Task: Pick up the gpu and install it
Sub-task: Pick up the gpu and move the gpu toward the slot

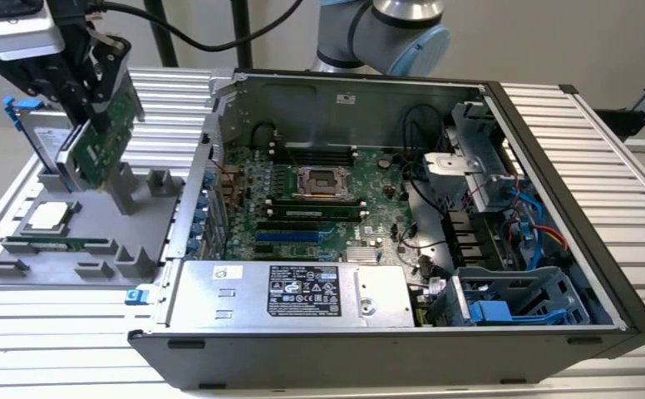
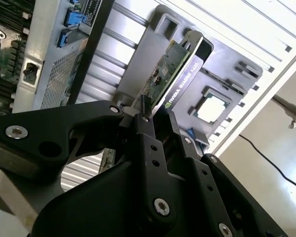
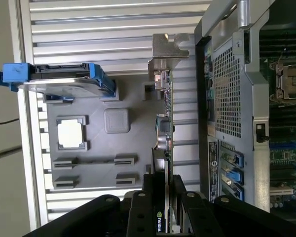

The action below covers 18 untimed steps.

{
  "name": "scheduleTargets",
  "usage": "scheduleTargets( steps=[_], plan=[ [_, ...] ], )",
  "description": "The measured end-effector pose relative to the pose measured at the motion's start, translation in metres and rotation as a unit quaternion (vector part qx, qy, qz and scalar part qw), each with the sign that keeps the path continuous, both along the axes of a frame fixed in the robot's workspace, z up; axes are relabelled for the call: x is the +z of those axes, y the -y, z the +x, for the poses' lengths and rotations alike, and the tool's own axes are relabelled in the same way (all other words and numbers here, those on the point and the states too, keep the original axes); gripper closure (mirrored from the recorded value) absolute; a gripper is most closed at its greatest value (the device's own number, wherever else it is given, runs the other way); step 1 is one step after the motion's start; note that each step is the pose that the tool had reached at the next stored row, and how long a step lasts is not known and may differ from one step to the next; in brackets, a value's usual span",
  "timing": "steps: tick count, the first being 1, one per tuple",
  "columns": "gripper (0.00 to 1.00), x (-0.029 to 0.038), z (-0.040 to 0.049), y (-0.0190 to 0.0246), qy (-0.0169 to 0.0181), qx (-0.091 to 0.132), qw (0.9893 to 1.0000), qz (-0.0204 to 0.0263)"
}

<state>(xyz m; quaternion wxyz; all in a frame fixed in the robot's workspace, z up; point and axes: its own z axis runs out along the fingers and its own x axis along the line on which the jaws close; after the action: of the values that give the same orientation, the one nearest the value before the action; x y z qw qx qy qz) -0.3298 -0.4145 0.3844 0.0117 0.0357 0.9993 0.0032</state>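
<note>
In the second wrist view, white lettering runs along the black edge of the gpu [image 2: 173, 66], just beyond the fingers [image 2: 150, 143] clamping it. In the exterior view, well apart from the fingers, a black label [image 1: 309, 293] on the power supply [image 1: 217, 303] carries print and symbols too small to read.

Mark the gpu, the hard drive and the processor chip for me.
gpu [image 1: 104, 143]: exterior view, on the green circuit board face.
hard drive [image 3: 59, 86]: first wrist view, on its silver casing.
processor chip [image 3: 70, 133]: first wrist view, on the middle of its silver lid.
</note>
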Motion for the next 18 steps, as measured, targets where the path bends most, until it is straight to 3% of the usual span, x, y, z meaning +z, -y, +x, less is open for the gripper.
scheduleTargets(
  steps=[7, 18],
  plan=[
    [1.0, 0.0052, -0.0001, 0.0, 0.0, 0.0, 1.0, 0.0],
    [1.0, 0.0072, 0.0, 0.0, 0.0, 0.0, 1.0, 0.0]
  ],
)
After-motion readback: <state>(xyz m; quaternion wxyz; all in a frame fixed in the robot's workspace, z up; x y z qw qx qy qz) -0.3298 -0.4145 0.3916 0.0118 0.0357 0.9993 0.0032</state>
